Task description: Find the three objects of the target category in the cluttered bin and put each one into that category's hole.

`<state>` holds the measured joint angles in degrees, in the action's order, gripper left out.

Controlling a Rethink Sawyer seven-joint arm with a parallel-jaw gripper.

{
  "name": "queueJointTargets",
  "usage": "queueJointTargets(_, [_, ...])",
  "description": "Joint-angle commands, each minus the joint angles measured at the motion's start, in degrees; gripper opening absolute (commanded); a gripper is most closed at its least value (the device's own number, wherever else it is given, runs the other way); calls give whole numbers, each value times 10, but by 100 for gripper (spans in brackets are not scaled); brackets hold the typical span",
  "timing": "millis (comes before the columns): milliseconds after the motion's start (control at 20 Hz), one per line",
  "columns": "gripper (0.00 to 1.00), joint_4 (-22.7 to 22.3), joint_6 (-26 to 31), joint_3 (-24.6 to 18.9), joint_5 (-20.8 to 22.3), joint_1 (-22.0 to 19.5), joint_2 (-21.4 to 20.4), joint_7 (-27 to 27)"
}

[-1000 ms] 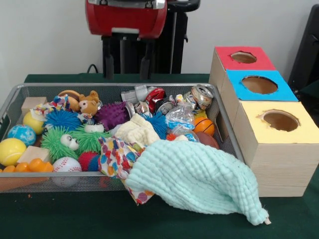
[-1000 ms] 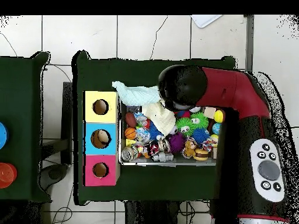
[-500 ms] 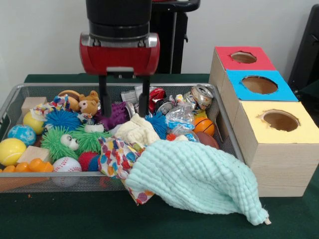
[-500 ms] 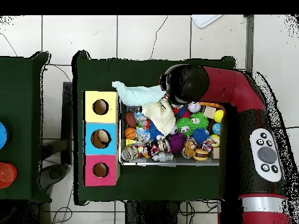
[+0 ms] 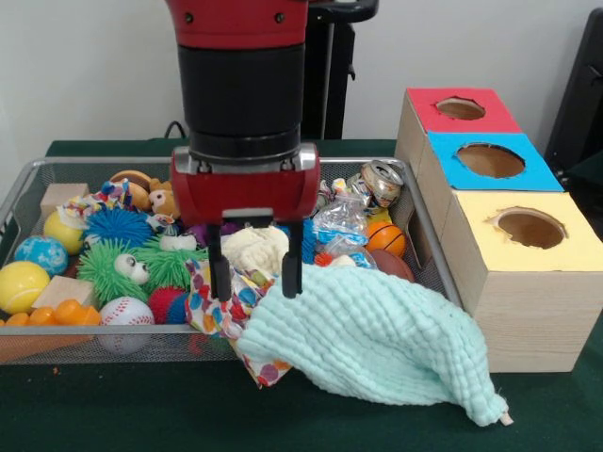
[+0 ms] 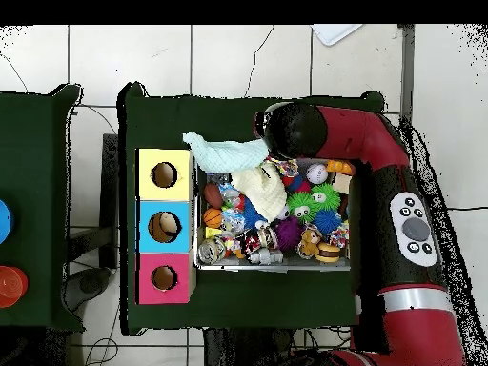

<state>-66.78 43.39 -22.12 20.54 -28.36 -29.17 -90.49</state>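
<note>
now gripper (image 5: 255, 276) spread over waffle-textured mint cloth (image 5: 377, 339).

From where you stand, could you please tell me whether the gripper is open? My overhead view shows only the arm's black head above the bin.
Observer: It is open. In the front view the gripper points straight down with its fingers apart and nothing between them.
Operator: Thank you. What are the fingers over?
Observer: One finger is at the patterned cloth, the other at the upper edge of the mint cloth. I cannot tell whether they touch.
Operator: Does the mint cloth lie inside the bin?
Observer: Only partly. It drapes over the rim of the bin and hangs down to the table.
</note>
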Motion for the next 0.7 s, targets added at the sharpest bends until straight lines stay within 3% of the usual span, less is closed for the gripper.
queueJointTargets(50, [100, 10, 8, -22, 78, -15, 33, 162])
queueJointTargets(200, [100, 19, 44, -4, 105, -6, 32, 163])
queueJointTargets(450, [100, 34, 85, -8, 116, -2, 34, 158])
queueJointTargets(700, [100, 13, 151, -28, 69, -11, 42, 127])
